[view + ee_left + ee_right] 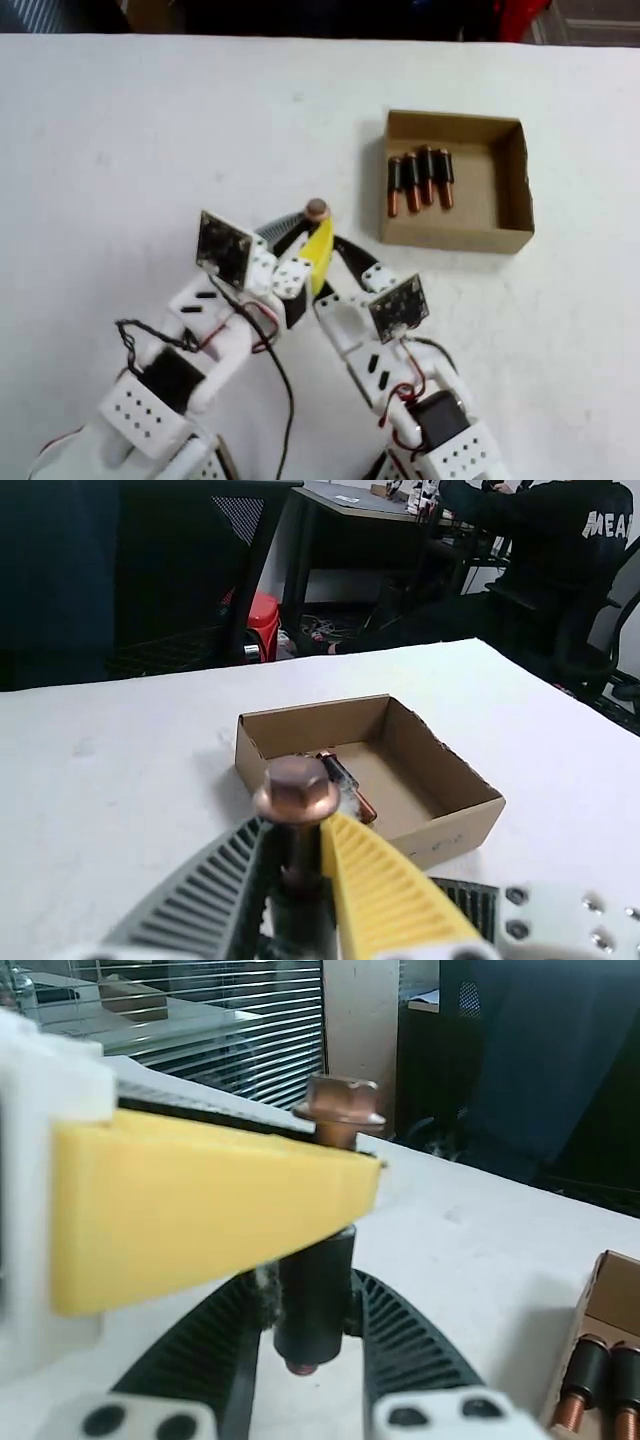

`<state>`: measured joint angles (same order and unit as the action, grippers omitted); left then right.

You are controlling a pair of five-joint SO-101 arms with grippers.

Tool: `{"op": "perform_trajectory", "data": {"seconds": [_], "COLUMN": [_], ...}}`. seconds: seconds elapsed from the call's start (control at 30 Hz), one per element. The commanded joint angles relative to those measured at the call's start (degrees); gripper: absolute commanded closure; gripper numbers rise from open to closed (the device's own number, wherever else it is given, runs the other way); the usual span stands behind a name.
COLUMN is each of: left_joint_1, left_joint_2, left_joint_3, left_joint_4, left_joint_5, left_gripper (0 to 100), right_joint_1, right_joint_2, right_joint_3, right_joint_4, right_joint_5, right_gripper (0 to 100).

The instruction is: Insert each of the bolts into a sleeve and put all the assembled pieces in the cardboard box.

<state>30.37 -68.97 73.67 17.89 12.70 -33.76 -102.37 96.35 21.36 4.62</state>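
Left gripper (296, 865): grey and yellow fingers closed tight on the shank of one copper bolt (296, 792), which stands upright with its head on top.
Right gripper (312, 1305): black fingers pressed against both sides of a black sleeve (316, 1270) on the same bolt, whose copper tip shows below the sleeve.
Position: both grippers meet over the table (150, 120), near the cardboard box (455, 238).
Box contents: four assembled pieces (420, 180), lying side by side.
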Motion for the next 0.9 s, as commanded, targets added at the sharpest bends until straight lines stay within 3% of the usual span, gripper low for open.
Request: {"op": "perform_trajectory", "data": {"seconds": [0.0, 0.13, 0.2, 0.4, 0.63, 0.87], "left_joint_1": [-0.22, -1.01, -2.33, -7.52, -7.69, -11.91], "left_joint_2": [-0.57, -0.57, -0.57, -0.57, -0.57, -0.57], "left_joint_3": [-0.88, -0.53, -0.53, -1.32, -2.55, -10.73], "left_joint_4": [0.0, 0.18, 0.0, -0.18, -0.18, 0.26], "left_joint_5": [-0.62, -0.62, -0.62, -0.88, -6.24, -6.24], "left_gripper": [90, 76, 73, 73, 73, 73], "right_joint_1": [0.04, 0.04, 0.04, 0.04, 0.04, 0.04], "right_joint_2": [-0.75, -0.75, -0.75, -0.75, -0.75, -0.75], "right_joint_3": [0.53, 0.53, 0.53, 0.53, 0.53, 0.53], "right_joint_4": [-0.57, -0.57, -0.57, -0.57, -0.57, 0.75], "right_joint_5": [1.05, 1.05, 1.05, 1.05, 1.14, 1.41], "right_gripper": [98.1, 98.1, 98.1, 98.1, 98.1, 98.1]}}
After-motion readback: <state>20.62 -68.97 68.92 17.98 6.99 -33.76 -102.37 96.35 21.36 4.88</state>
